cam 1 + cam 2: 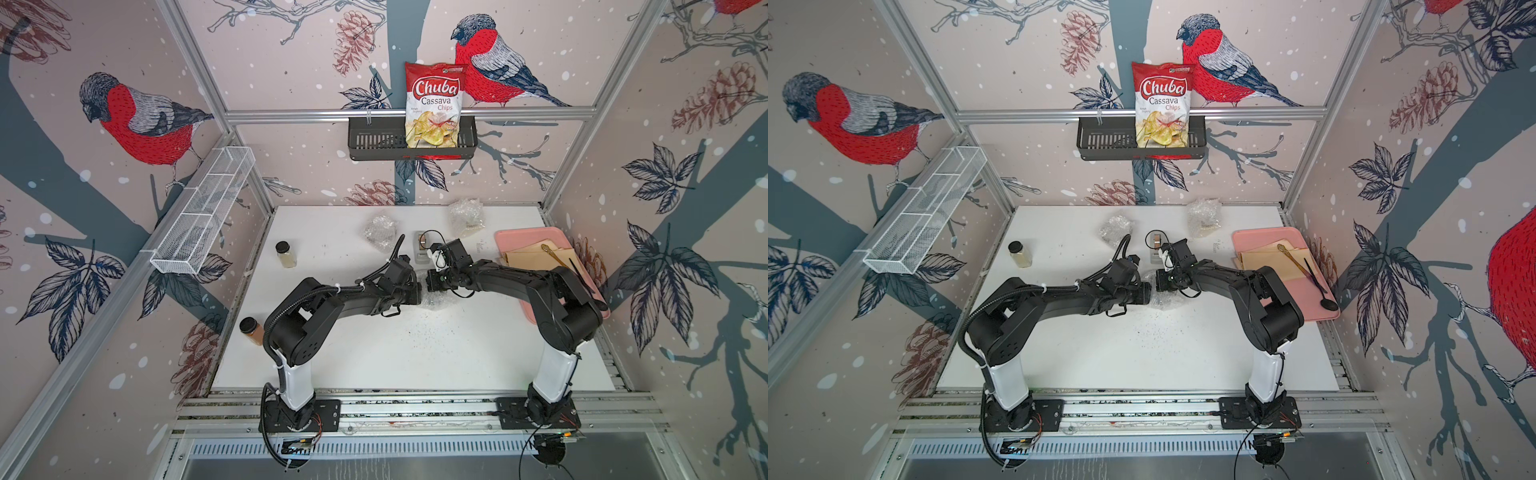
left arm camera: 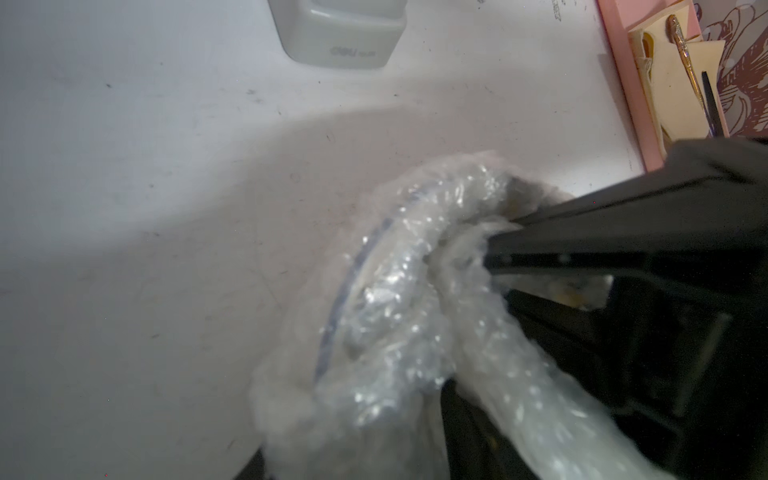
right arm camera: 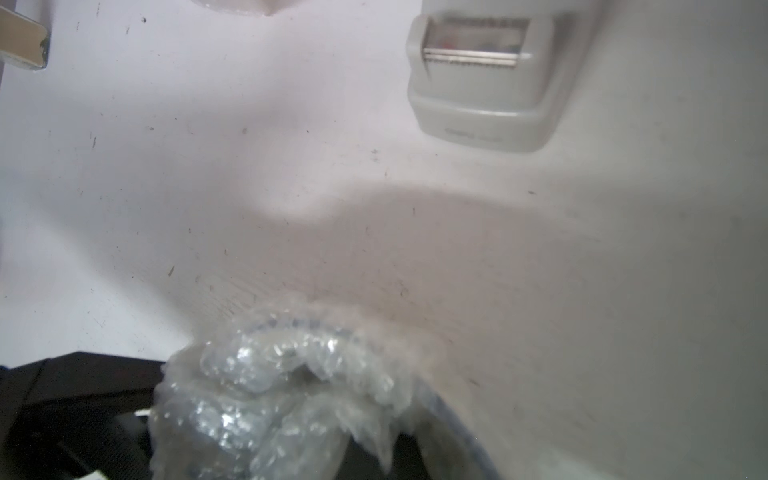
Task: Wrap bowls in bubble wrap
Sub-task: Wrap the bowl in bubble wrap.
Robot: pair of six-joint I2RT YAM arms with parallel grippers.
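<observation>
At the centre of the table (image 1: 415, 357), 1 bowl (image 2: 353, 286) is seen swathed in bubble wrap (image 1: 438, 303), with both grippers set close against it. The jaws of the right gripper (image 1: 430, 284) are closed, their tip pressed into the wrap. How far the left gripper (image 1: 417, 291) is open cannot be told.

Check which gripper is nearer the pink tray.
Right. The right gripper is at the bubble wrap mid-table, on the side facing the pink tray; the left gripper is on the bundle's opposite side, farther from the tray.
</observation>
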